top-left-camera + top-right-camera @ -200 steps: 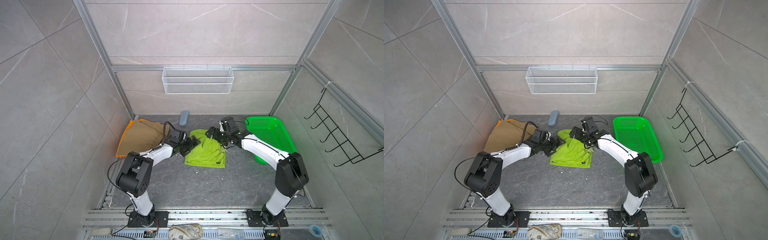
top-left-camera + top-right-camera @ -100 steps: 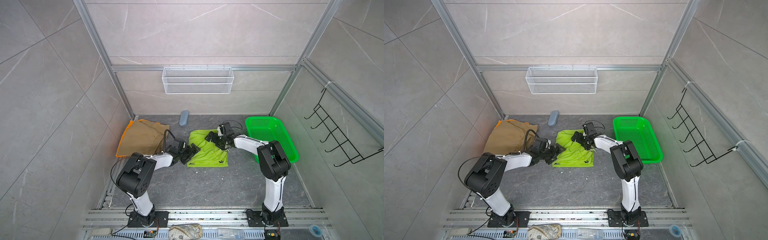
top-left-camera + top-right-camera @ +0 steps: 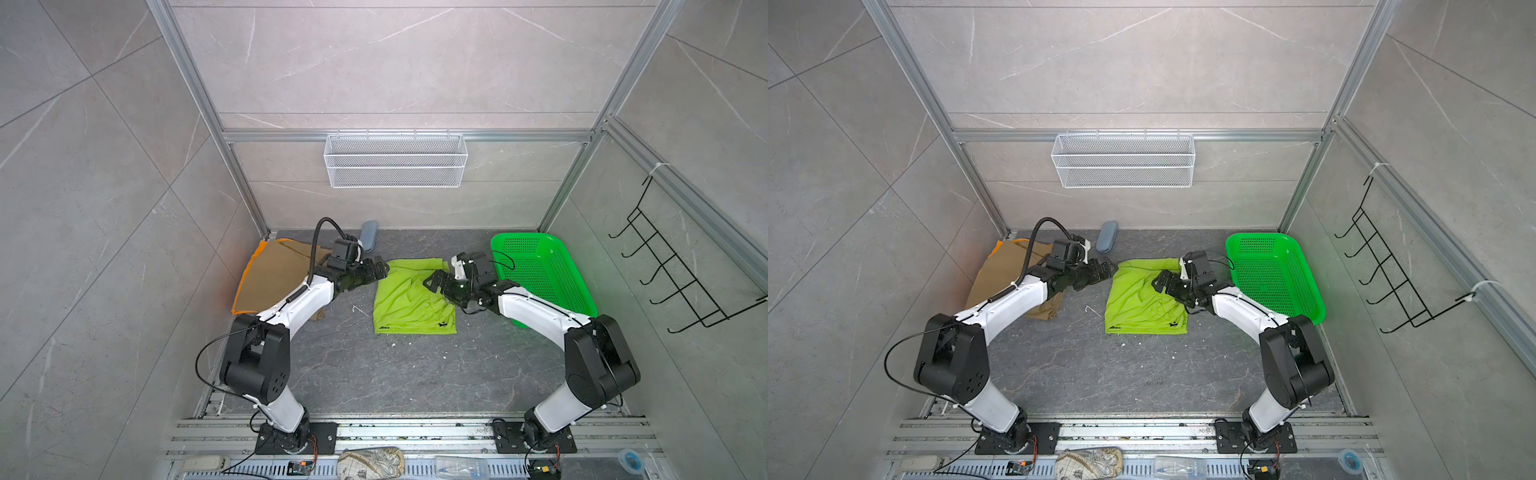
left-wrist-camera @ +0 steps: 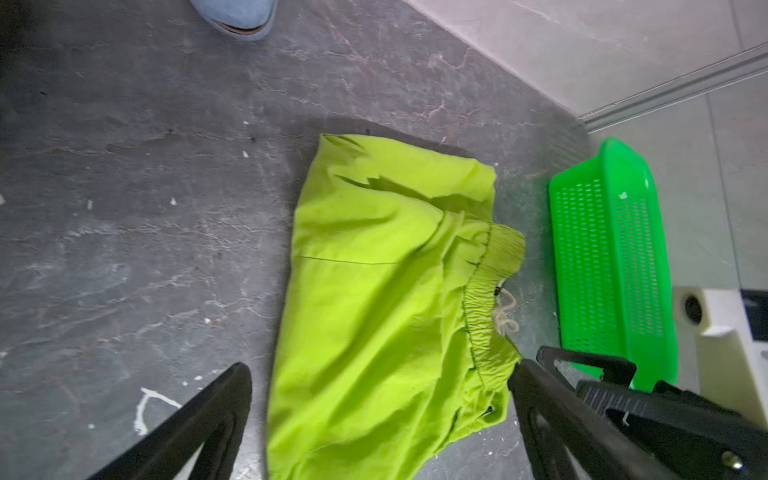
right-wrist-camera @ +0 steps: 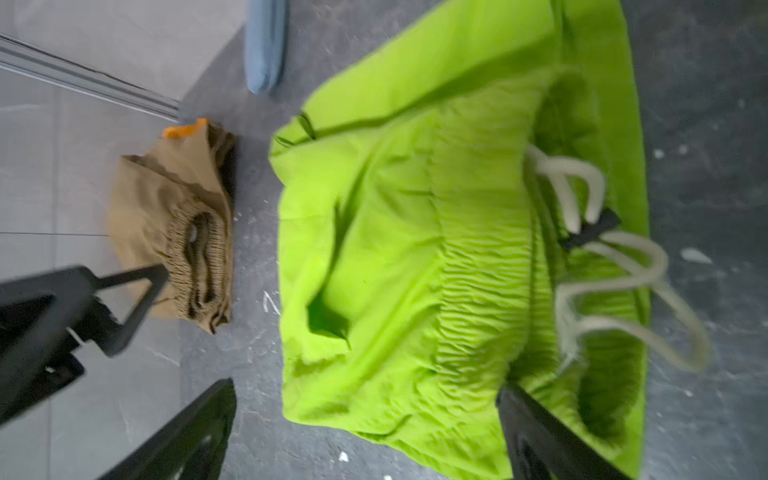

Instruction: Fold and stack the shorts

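The lime green shorts [image 3: 409, 303] [image 3: 1140, 301] lie rumpled on the grey floor in the middle. Their elastic waistband [image 4: 492, 291] and pale drawstring [image 5: 582, 232] sit on the side toward the basket. My left gripper [image 3: 380, 268] [image 4: 382, 368] hovers open over their far left corner, holding nothing. My right gripper [image 3: 434, 280] [image 5: 365, 386] hovers open over the waistband side, also holding nothing. The khaki shorts [image 3: 274, 274] [image 5: 174, 216] lie at the far left on top of the orange shorts [image 3: 249, 266], of which only an edge shows.
A bright green perforated basket [image 3: 523, 237] [image 4: 611, 257] stands right of the lime shorts, against the right wall. A blue-grey case [image 3: 369, 235] lies by the back wall. A white wire basket [image 3: 395, 160] hangs on the back wall. Black hooks [image 3: 673, 270] hang on the right wall.
Both arms dipped low beside the lime shorts and have since lifted and drawn apart. The lime shorts lie squarer than a second ago. Both grippers stayed open.
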`<state>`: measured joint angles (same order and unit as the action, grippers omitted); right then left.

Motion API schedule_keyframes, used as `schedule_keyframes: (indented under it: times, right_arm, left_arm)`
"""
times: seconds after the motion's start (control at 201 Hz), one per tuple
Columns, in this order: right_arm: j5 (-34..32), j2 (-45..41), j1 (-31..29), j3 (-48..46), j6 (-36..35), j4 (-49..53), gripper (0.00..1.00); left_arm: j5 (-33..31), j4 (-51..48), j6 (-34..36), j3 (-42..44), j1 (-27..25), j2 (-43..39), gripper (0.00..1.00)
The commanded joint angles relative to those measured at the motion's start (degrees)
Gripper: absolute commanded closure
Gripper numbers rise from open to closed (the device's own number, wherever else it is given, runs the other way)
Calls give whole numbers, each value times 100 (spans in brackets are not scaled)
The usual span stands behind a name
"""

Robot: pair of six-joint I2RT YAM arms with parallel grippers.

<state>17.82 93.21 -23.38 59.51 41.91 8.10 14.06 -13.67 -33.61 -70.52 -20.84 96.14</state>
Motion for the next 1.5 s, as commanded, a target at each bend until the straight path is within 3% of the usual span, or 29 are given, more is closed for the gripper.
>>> schedule_keyframes:
  times: [0.0,0.438,0.722,0.842,0.946,1.026,1.17,1.325,1.494]
  right_arm:
    - [-11,-113,-5,-361,-232,135,0]
    - [-156,-634,182,-834,-473,380,0]
    - [171,-894,286,-907,-171,93,1]
    - [470,-666,251,-693,217,-330,0]
    - [571,-452,225,-512,389,-457,0]
    - [586,-384,226,-492,431,-511,1]
    - [564,-416,227,-599,446,-528,1]
    - [534,-562,223,-699,396,-422,1]
    - [513,-706,220,-664,361,-336,1]
  left_arm:
    - [445,-747,528,-202,150,600,1]
    - [1097,-794,597,-549,-48,1653,6]
    - [1074,-758,503,-544,-156,1939,23]
    - [1037,-687,489,-460,-175,1913,39]
    - [1107,-577,477,-408,-186,1909,70]
    - [1091,-575,504,-404,-214,1901,87]
    - [996,-605,572,-431,-226,1826,97]
    - [544,-1446,978,-967,-227,1609,100]
    - [-1093,-3544,1851,-2351,-227,1632,100]
